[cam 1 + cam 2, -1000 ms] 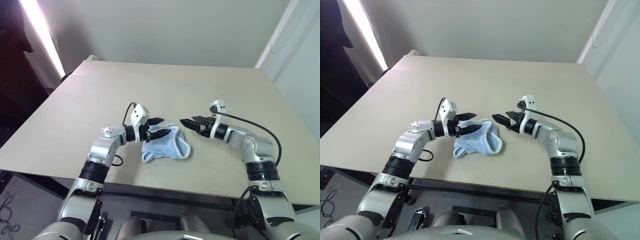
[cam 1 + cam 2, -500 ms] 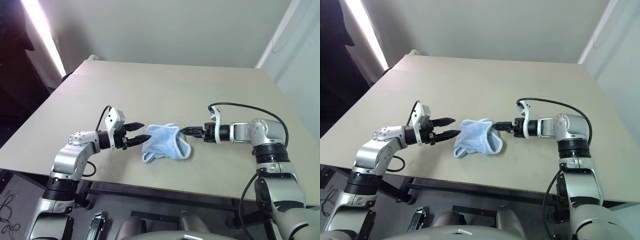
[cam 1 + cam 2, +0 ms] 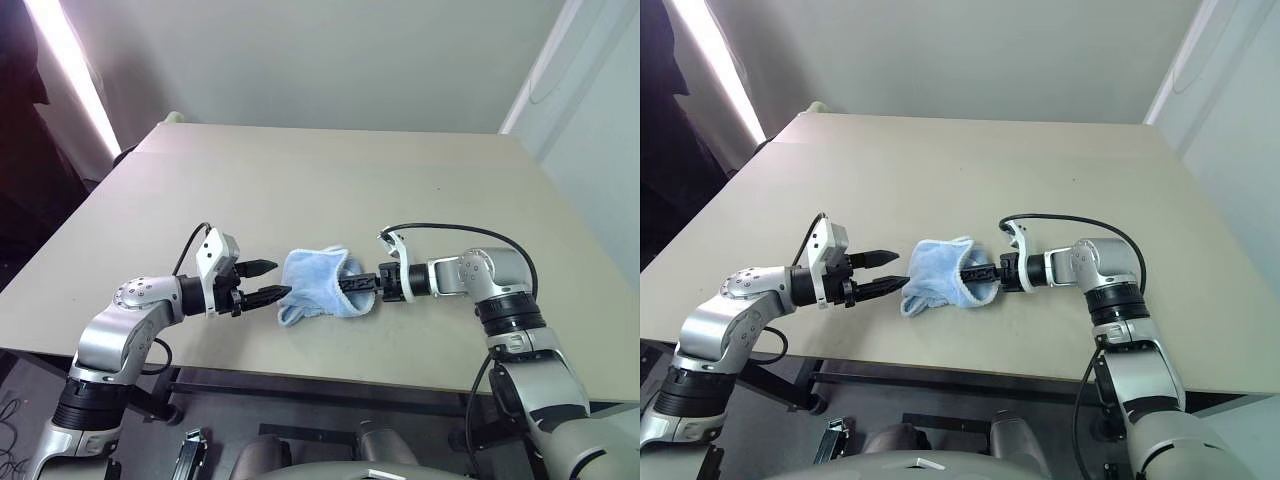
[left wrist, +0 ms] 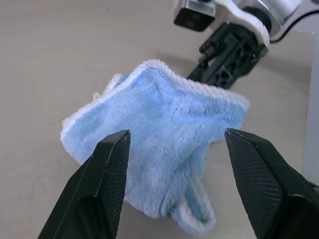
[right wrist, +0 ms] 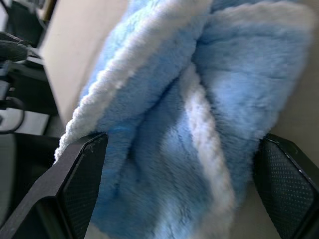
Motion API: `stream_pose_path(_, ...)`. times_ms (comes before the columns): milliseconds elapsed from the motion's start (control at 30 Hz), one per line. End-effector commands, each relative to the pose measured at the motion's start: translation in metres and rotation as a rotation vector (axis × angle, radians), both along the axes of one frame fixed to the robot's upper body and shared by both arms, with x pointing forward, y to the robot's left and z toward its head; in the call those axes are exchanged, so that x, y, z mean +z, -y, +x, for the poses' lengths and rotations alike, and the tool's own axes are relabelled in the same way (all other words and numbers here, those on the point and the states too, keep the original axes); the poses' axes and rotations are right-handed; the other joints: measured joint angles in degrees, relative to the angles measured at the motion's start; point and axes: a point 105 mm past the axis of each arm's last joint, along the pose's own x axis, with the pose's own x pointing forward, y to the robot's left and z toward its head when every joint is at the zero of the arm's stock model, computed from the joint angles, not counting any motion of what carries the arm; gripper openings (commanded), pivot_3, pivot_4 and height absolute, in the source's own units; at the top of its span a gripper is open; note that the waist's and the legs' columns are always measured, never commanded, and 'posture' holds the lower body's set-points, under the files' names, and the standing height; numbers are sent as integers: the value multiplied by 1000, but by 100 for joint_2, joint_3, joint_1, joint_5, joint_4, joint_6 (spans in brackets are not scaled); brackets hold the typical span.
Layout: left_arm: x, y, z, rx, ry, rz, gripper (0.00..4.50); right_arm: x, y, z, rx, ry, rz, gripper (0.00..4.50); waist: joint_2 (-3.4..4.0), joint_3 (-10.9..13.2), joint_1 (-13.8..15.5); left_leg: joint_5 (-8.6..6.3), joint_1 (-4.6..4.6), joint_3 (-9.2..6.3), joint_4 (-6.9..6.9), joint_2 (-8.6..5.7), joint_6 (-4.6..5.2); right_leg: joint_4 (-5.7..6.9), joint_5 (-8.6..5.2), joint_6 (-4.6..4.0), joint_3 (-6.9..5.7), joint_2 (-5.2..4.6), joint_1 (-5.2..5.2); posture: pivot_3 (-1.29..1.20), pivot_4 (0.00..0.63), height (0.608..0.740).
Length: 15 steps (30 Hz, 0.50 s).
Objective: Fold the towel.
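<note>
**A:** Both arms have shifted since a second ago: the left gripper (image 3: 268, 281) has backed off the towel (image 3: 318, 283) toward nine o'clock, and the right gripper (image 3: 352, 285) has swung in low from three o'clock until its tips are against the cloth.

**B:** Is either one holding anything?

**A:** Not the left: its fingers stand apart with nothing between them, just beside the towel's near corner. The right one's jaws are spread wide with the bunched cloth lying between them, and I can't tell whether they press it or merely flank it.

**B:** And the towel itself?

**A:** Crumpled in a loose heap on the table (image 3: 330, 190), toward the near edge, six o'clock of the table's middle, hem curling out underneath.

**B:** So how far along?

**A:** Barely begun, I'd judge. No clean fold shows; it needs spreading flat, then folding over.
</note>
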Motion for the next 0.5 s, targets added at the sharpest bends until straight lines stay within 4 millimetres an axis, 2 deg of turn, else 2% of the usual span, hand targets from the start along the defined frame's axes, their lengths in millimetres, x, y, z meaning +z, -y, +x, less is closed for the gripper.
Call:
stream_pose_path(33,11,-6,1,19,26,-9,3206,24,0,12,-35,13,90,4477,0,0,2,0,0,0,0,0,0,0,0,0,0,0,0,0,0,716)
stream_pose_path(167,10,-11,1,41,-9,-35,3206,33,1,15,-73,-71,187,4477,0,0,3,0,-1,0,0,0,0,-2,0,0,0,-3,2,0,0,716)
stream_pose_path(267,8,-13,-1,50,-31,-40,3206,37,-13,5,-23,-123,230,4477,0,0,-11,0,0,-1,-3,1,0,-1,0,0,0,0,0,0,0,716)
stream_pose_path(500,5,-7,-6,66,-73,-96,3206,25,-35,-6,-4,-228,251,4477,2,1,-8,0,-2,0,-5,5,0,0,0,0,0,-2,-5,0,0,716)
